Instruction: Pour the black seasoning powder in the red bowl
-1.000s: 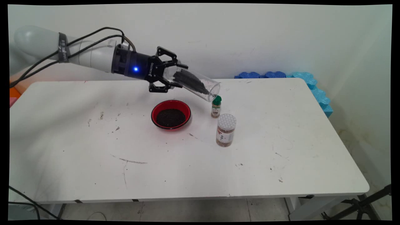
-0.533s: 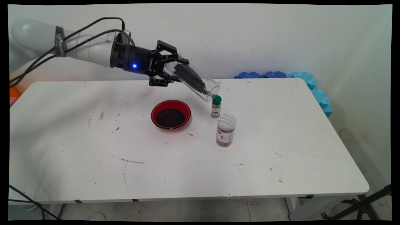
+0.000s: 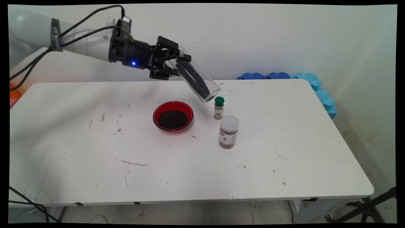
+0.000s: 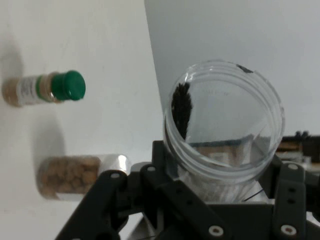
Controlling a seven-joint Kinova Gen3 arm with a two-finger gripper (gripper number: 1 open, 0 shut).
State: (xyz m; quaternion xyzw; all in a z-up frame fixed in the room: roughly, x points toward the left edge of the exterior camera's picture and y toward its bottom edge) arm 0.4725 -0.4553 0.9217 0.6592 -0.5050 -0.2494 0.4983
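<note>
My gripper (image 3: 177, 67) is shut on a clear plastic jar (image 3: 196, 82) and holds it in the air, tilted with its closed base down and to the right. Dark grains lie along the jar's inner wall (image 4: 181, 109). The jar's base hangs just left of and above a small green-capped spice bottle (image 3: 218, 108). A red bowl (image 3: 173, 116) filled with the same dark grains sits on the table, below and left of the jar's base. In the hand view the jar (image 4: 225, 125) fills the space between the gripper's linkage.
A white-lidded jar of brown grains (image 3: 228, 131) stands just in front of the green-capped bottle (image 4: 45, 88), and shows in the hand view (image 4: 80, 175) too. Blue foam pieces (image 3: 303, 82) lie at the table's far right corner. Black cables trail from the arm.
The gripper has risen and turned, so the jar now points more steeply down. Its base has shifted a little left, off the green-capped bottle's top.
</note>
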